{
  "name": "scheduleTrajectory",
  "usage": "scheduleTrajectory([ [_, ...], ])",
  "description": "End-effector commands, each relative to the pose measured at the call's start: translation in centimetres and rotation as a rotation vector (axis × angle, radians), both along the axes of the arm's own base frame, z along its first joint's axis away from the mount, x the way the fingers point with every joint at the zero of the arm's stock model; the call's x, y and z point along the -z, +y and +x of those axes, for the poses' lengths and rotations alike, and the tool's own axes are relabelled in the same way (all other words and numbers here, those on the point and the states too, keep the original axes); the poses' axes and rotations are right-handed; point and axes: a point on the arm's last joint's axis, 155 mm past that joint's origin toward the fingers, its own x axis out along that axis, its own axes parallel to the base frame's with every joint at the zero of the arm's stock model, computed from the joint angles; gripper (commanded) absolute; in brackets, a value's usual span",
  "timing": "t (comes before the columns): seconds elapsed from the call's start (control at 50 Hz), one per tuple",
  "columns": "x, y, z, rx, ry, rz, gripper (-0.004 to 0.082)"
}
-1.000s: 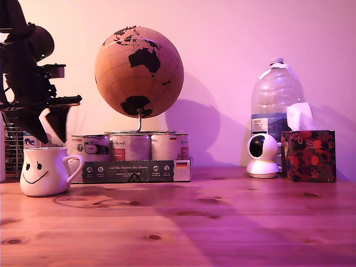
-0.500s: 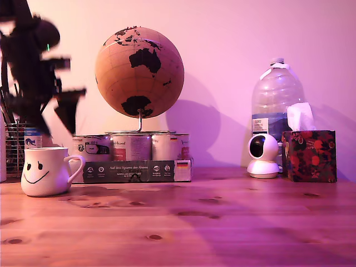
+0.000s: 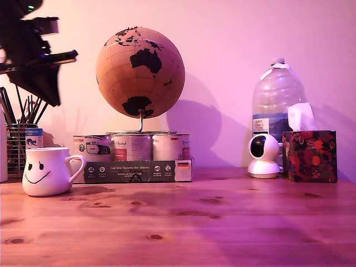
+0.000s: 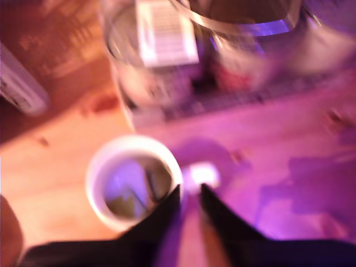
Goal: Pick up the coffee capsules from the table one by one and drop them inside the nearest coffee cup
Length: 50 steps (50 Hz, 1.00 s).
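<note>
Your gripper (image 4: 189,196) hangs high above the coffee cup (image 3: 47,171), fingers narrowly apart and apparently empty in the blurred wrist view, cup standing on the table (image 3: 222,222) beside tins (image 3: 132,147).

Dim magenta light tints both views; the globe (image 3: 139,72) casts a shadow beside itself; the wrist view appears motion-blurred.

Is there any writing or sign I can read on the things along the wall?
"Auf den Spuren der Ahnen": this seems to be the line on the dark tray under the tins; small, not certain.
German flag sign: the same tray.
Tin labels, bottle label: too small to read.
Wrist view: blurred, nothing readable.
</note>
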Motion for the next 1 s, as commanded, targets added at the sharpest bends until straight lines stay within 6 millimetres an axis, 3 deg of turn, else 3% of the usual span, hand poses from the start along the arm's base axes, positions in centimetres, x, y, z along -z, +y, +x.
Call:
scheduleTrajectory([
  [0.0,-0.5,-0.1,-1.1,-0.009,-0.025,-0.023,-0.0016],
  [0.34,-1.9,0.4,-6.6,-0.031,-0.151,-0.08,-0.0016],
  [0.98,0.8,1.6,-15.6,-0.075,-0.399,-0.181,-0.0016],
])
